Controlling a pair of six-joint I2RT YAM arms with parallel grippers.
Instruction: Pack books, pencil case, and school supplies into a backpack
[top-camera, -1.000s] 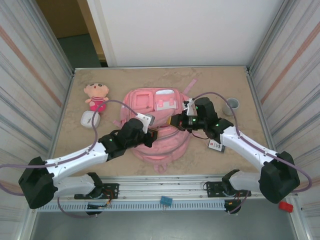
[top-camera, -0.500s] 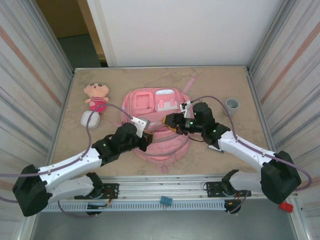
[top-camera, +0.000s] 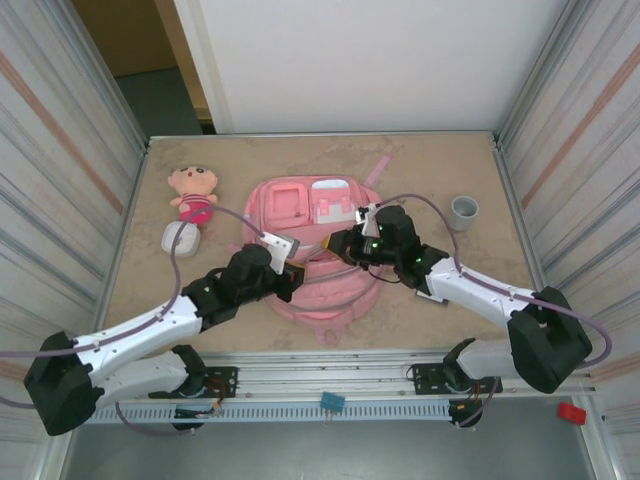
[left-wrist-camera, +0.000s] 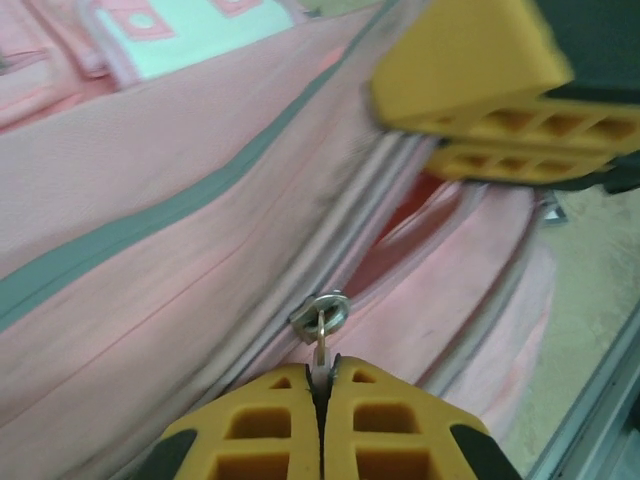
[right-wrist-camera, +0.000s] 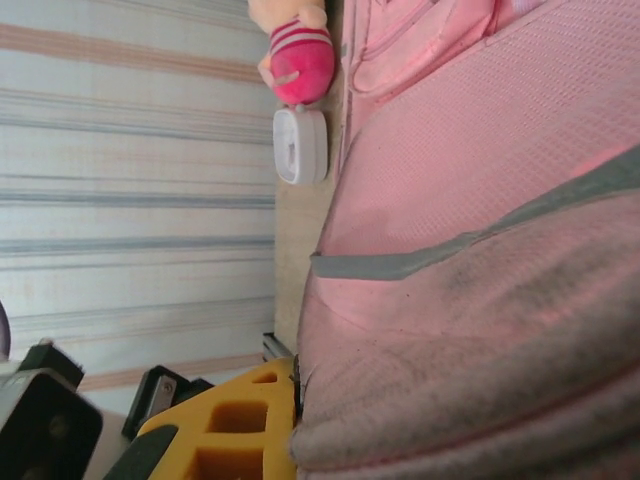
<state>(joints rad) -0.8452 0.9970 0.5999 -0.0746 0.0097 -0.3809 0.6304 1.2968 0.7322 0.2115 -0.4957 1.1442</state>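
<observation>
The pink backpack (top-camera: 318, 215) lies flat mid-table, its main zip partly open with a red gap (left-wrist-camera: 420, 215) showing. My left gripper (top-camera: 291, 277) sits at the near left of the bag. In the left wrist view it (left-wrist-camera: 322, 385) is shut on the metal zipper pull (left-wrist-camera: 322, 345). My right gripper (top-camera: 340, 243) rests on the bag's middle. In the right wrist view it (right-wrist-camera: 300, 390) is shut on a fold of the backpack's pink fabric (right-wrist-camera: 480, 250), which covers one finger. Its yellow fingers (left-wrist-camera: 480, 80) are closed at the zip. The books, pencil case and school supplies are out of view.
A pink-and-tan plush doll (top-camera: 193, 190) and a small white case (top-camera: 180, 238) lie left of the bag. A short grey ring-shaped cylinder (top-camera: 463, 210) stands at the right. Striped walls (top-camera: 70, 170) close in both sides, and a rail (top-camera: 330, 380) runs along the near edge.
My right gripper moved left across the bag, opened, then shut on the fabric. My left gripper drew back toward the near left, still holding the zipper pull.
</observation>
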